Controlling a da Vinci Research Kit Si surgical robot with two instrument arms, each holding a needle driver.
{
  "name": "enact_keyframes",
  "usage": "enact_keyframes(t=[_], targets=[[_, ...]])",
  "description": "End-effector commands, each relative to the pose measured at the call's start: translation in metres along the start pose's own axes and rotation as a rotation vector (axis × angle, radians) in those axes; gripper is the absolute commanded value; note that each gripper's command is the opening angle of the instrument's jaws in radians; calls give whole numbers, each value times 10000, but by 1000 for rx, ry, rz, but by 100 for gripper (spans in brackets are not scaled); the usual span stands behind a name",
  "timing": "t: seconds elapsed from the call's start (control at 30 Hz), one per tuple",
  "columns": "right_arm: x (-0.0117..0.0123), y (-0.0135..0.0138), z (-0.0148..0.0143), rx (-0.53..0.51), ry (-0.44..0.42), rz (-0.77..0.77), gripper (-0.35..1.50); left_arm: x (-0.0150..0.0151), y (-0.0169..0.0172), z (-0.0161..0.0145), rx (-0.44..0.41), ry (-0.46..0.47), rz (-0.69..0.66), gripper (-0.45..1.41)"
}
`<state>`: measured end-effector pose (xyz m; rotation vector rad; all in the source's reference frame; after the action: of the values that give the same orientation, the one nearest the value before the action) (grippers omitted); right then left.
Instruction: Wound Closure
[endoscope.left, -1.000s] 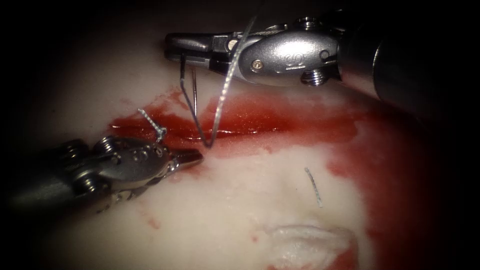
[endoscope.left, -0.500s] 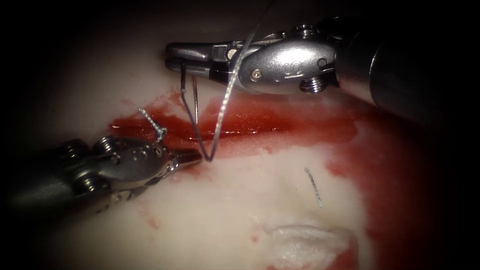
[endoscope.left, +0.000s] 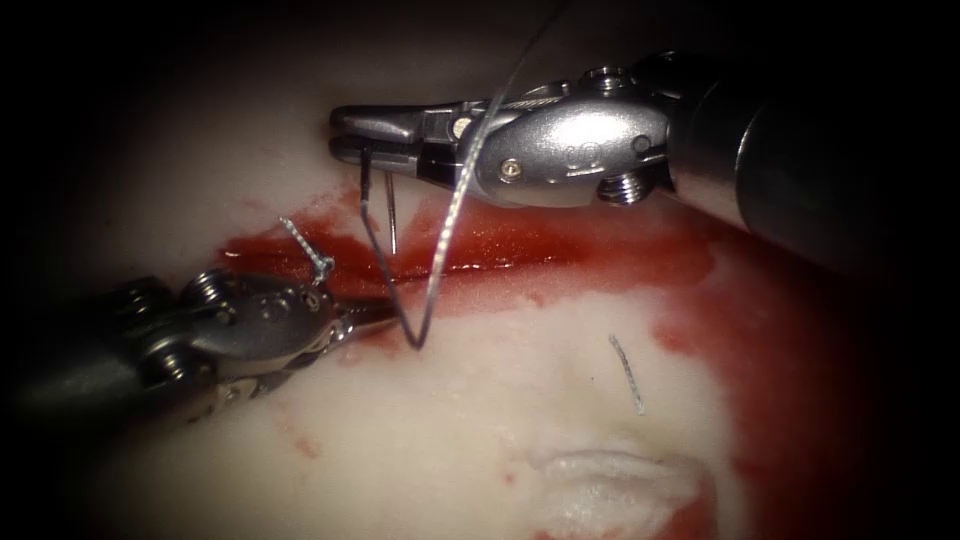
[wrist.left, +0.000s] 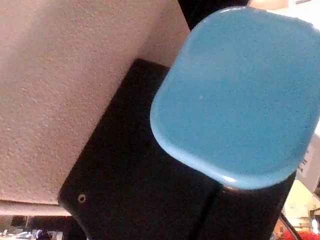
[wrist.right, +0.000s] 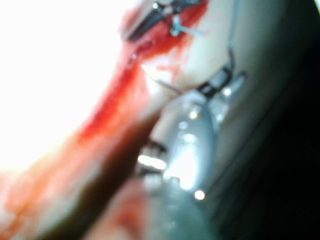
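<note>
Red fluid (endoscope.left: 560, 240) surrounds right end effector (endoscope.left: 365, 135) gripping needle (endoscope.left: 385, 265); left's (endoscope.left: 375, 318) state unclear.

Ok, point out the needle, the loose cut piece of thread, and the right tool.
needle (endoscope.left: 378, 250), endoscope view, on its dark curved body.
cut piece of thread (endoscope.left: 627, 374), endoscope view, its middle.
right tool (endoscope.left: 362, 133), endoscope view, between its jaw tips.
</note>
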<state>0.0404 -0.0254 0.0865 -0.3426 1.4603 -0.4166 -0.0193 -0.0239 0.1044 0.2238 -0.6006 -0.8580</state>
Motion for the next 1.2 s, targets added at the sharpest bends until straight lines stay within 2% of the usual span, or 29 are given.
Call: enact_keyframes(t=[0.03,0.27,0.47,0.8,1.07,1.2], targets=[[-4,10,9,0,3,-6,-35,-12,2,2,-4,-2,4,-45],[-4,16,8,-17,-14,7,-35,-7,0,6,-31,45,19,-45],[-7,17,7,-26,-28,25,-35,7,-4,13,-11,149,26,-45],[-10,16,9,-44,-44,145,-35,12,-6,15,-8,174,29,-45],[-9,10,11,-41,-44,146,-35,16,-5,19,-11,176,33,-45],[-9,11,11,-37,-41,98,-35,16,-5,19,-11,176,34,-45]])
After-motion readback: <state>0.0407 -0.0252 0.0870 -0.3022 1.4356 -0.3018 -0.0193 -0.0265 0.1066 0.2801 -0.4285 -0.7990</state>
